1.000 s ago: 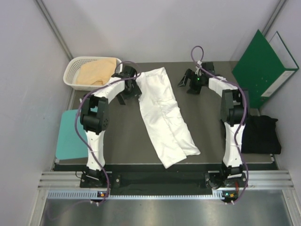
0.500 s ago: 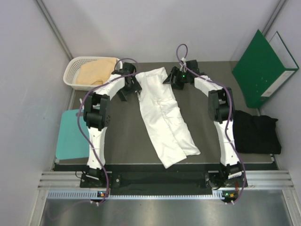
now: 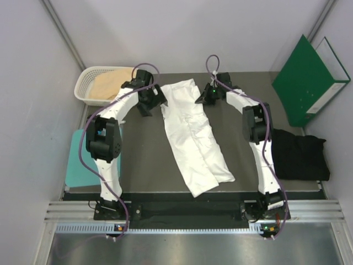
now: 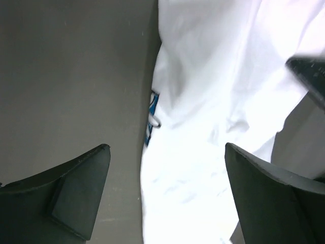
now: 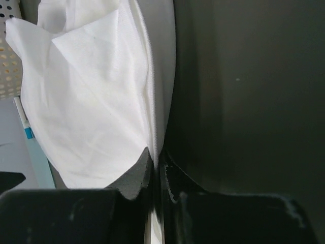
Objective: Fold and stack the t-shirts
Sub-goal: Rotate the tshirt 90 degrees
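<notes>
Top and wrist views. The white t-shirt lies in a long folded strip running slantwise from the far edge of the counter toward the middle of its near edge; the right end effector sits at the strip's far right corner, clenched on the hem, with cloth pinched between the closed tips; the left end effector stands at the strip's far left edge, released, its fingers spread wide to either side of that edge (whether they touch the cloth cannot be told). The shirt's print is almost wholly hidden; only a blue sliver shows at the fold in the left wrist view, and no lettering is legible. The tan-peach t-shirt lies in a white basket at the far left corner, partly covered by the left arm; the black t-shirt lies at the right edge, its folds hard to make out. Count: three t-shirts; two end effectors; one basket; one teal board at the left edge; one green binder beyond the far right corner.
</notes>
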Motion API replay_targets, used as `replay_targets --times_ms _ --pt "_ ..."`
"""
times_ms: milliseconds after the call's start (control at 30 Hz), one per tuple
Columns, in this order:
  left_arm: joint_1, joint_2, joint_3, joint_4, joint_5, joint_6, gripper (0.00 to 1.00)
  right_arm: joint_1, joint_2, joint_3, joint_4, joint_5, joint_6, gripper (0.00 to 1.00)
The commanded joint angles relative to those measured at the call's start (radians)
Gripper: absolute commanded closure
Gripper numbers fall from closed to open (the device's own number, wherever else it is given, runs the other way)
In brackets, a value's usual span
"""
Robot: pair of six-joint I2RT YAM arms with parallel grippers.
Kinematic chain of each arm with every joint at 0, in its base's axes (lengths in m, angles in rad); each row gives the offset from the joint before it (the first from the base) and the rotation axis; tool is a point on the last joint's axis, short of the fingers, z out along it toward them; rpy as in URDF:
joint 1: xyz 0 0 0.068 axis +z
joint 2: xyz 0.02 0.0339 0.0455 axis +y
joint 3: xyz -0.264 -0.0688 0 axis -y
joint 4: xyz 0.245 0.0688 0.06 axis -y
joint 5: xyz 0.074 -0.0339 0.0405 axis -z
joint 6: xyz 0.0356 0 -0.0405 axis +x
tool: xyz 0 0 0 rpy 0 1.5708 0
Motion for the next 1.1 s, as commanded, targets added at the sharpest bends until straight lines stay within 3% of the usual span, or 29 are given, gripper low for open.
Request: replay_targets --times_ms 0,233,333,367,433,467,533,567,700,933,1067 --pt "-0.031 -0.082 -0.119 0.03 0.096 0.032 0.01 -0.094 -0.006 0.018 -0.001 0.092 0.034 1.0" --pt "-0.138 -0.09 -0.196 0.039 0.121 0.045 0.01 -0.193 -0.051 -0.043 -0.001 0.142 0.037 0.99" --pt "-0.187 -0.087 -0.219 0.042 0.128 0.038 0.01 -0.214 -0.086 -0.081 -0.001 0.142 0.013 0.92" --pt "-0.21 -0.091 -0.234 0.043 0.133 0.035 0.01 -0.214 -0.098 -0.092 -0.006 0.141 -0.001 0.77" --pt "-0.23 -0.1 -0.26 0.056 0.15 0.026 0.01 -0.214 -0.185 -0.127 -0.01 0.167 -0.059 0.59" --pt "-0.247 -0.117 -0.304 0.066 0.156 0.013 0.01 -0.211 -0.23 -0.2 -0.001 0.181 -0.075 0.39" --pt "-0.265 -0.142 -0.355 0.097 0.173 -0.005 0.01 -0.213 -0.377 -0.294 0.026 0.207 -0.114 0.22" --pt "-0.27 -0.168 -0.413 0.111 0.18 -0.02 0.01 -0.213 -0.42 -0.374 0.022 0.214 -0.125 0.01" --pt "-0.294 -0.24 -0.561 0.186 0.219 -0.073 0.02 -0.234 -0.618 -0.584 -0.036 0.225 -0.124 0.0" --pt "-0.376 -0.294 -0.702 0.241 0.266 -0.152 0.11 -0.24 -0.842 -1.051 -0.179 0.043 -0.11 0.02" --pt "-0.434 -0.32 -0.791 0.298 0.303 -0.256 0.17 -0.243 -0.907 -1.254 -0.213 -0.045 -0.109 0.21"
